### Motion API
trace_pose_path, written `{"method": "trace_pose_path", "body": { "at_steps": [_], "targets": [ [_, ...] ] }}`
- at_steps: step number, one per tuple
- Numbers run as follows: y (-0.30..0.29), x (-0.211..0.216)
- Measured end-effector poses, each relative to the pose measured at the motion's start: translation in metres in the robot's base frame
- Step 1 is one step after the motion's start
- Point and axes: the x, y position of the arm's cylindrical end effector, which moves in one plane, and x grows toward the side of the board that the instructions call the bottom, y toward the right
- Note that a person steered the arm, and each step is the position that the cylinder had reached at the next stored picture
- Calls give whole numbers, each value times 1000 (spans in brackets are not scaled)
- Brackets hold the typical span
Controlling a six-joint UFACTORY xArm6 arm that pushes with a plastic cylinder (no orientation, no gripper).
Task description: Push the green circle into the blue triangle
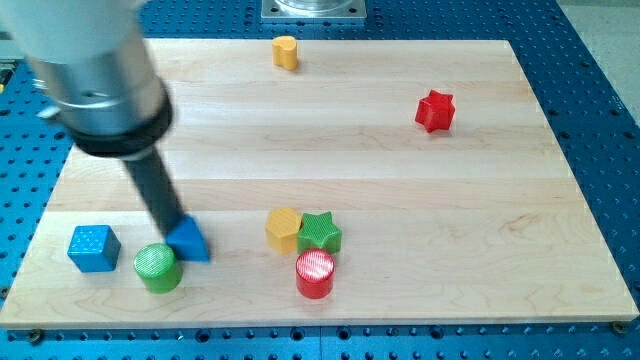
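In the camera view, the arm enters from the view's top left, its grey body blurred and cut off by the frame edge. The dark rod slants down so that the tip point(176, 228) sits at the upper left of the blue triangle point(190, 241), partly hiding that block's top corner; whether they touch is hard to tell. There is no pincer on this arm, only the rod. No writing or labels can be read.

The green circle point(158, 267) is a short cylinder with a striped top, low on the table point(420, 200) toward the view's left, just beside the blue triangle's lower left, apparently touching it. A blue cube point(93, 247) lies further left.
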Motion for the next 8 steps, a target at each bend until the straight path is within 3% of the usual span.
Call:
{"method": "trace_pose_path", "body": {
  "at_steps": [1,2,3,4,7,8],
  "targets": [
    [65,-2],
    [-26,-46],
    [-83,8],
    [-80,30],
    [-62,68],
    [-14,52]
  ]
}}
